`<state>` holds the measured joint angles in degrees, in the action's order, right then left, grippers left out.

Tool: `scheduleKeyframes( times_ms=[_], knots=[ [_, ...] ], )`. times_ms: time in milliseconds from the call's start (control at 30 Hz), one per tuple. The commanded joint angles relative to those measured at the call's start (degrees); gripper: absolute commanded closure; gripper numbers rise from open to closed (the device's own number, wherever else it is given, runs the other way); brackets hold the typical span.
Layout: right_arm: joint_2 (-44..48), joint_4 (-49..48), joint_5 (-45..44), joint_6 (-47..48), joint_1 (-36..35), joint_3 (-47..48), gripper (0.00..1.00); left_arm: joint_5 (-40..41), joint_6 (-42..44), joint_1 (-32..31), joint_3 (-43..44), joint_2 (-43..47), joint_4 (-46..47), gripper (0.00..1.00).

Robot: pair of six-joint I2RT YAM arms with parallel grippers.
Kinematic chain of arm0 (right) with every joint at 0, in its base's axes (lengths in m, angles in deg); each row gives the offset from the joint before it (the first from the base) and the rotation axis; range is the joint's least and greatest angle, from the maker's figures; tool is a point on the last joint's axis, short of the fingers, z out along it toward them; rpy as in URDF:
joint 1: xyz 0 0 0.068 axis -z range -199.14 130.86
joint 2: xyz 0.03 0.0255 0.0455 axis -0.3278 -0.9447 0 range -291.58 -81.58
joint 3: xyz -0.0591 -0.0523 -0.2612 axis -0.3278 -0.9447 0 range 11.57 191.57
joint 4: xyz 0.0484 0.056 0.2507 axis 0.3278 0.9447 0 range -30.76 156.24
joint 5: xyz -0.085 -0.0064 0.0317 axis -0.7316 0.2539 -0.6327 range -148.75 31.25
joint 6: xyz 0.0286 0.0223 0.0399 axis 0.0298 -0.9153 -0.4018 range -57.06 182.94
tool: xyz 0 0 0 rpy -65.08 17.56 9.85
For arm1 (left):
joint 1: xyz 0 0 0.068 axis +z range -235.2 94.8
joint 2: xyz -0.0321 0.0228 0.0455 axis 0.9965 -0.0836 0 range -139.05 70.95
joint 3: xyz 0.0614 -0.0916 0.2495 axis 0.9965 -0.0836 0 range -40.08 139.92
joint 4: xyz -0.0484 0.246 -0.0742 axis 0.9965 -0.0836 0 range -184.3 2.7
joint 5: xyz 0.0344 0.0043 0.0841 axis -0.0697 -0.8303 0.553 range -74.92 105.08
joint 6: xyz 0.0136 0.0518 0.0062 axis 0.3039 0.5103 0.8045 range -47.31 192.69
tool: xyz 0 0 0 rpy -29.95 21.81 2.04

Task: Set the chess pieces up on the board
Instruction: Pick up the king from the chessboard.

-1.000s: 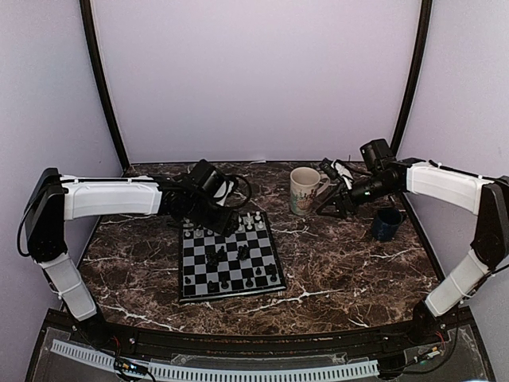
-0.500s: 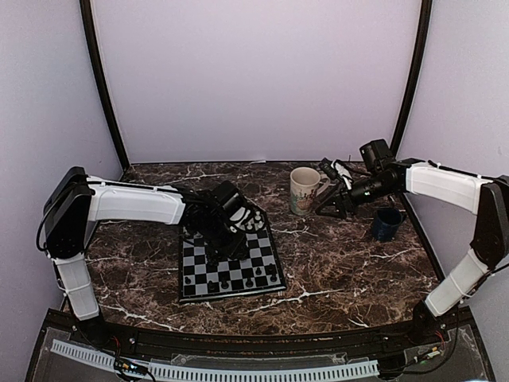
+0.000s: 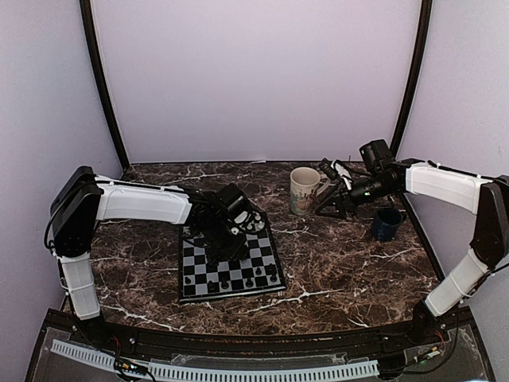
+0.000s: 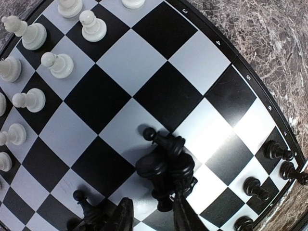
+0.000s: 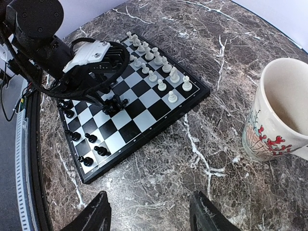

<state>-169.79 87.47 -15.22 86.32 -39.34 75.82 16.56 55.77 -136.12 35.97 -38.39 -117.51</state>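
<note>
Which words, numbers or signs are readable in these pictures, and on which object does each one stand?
"3", "4", "5": small white digits on the dark border of the board, seen in the left wrist view.
The next digits along that border are "6" and "7".
The mug has only a red and green drawing, no words.

I am seeing a smooth board that is shining. The black chess pieces are gleaming like plastic. The tabletop is looking like glossy marble, and the mug is looking glazed.
</note>
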Motion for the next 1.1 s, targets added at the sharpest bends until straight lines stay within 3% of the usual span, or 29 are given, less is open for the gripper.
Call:
scheduleKeyframes(
  times_ms=[0, 400, 800, 1067],
  knots=[
    [-0.7, -1.1, 1.1, 0.5, -0.1, -0.4, 0.44, 1.4, -0.4, -0.1, 2.0, -0.8, -2.4, 0.69],
    [-0.7, -0.9, 1.1, 0.6, 0.0, -0.4, 0.44, 1.8, 0.9, -0.1, 2.0, -2.7, -2.4, 0.71],
    [-1.9, 4.6, 2.4, 3.7, -0.7, 4.8, 0.51, 0.4, 6.1, 0.1, 3.1, 2.0, -5.3, 0.84],
    [-5.6, 18.4, 1.3, 14.9, -4.2, 17.6, 0.53, -14.0, 8.1, 4.1, 6.2, 5.5, -7.8, 0.85]
  ],
)
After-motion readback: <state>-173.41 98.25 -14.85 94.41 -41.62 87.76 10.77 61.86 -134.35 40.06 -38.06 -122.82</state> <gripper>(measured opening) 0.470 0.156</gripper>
